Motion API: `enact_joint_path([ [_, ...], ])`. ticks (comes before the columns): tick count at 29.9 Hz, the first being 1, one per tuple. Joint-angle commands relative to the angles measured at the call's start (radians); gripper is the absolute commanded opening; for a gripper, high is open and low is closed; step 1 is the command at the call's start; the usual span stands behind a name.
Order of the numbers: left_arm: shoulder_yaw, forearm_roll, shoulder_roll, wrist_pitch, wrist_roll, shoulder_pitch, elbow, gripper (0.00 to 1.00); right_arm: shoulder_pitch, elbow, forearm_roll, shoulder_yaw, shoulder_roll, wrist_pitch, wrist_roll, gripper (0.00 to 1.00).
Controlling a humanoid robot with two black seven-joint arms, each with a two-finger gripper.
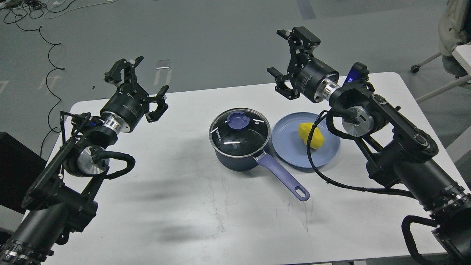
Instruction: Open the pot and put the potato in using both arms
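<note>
The dark navy pot (239,160) stands mid-table with its glass lid (238,133) on, lavender knob (237,120) on top, and its purple handle (283,177) pointing toward the front right. Just right of it, the yellow potato (311,135) lies on a light-blue plate (290,149). My left gripper (141,86) hovers open above the table's back-left part, well left of the pot, holding nothing. Open and empty too, my right gripper (289,60) is raised above the table's far edge, behind the plate.
The white table (191,206) ends close behind both grippers. My right arm's black cable (323,173) loops over the plate's right side. Cables lie on the grey floor at far left, and a chair base stands at far right.
</note>
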Motion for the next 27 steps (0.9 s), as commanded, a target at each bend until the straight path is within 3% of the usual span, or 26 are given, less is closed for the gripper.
enact_joint_path([
  [1, 0.002, 0.002, 0.005, 0.008, 0.002, 0.0, -0.003, 0.98, 0.009, 0.0, -0.001, -0.001, 0.0, 0.001, -0.002, 1.0],
  [27, 0.019, 0.057, -0.017, 0.002, -0.002, -0.004, -0.003, 0.98, 0.011, 0.012, -0.007, -0.019, -0.001, 0.002, -0.003, 1.0],
])
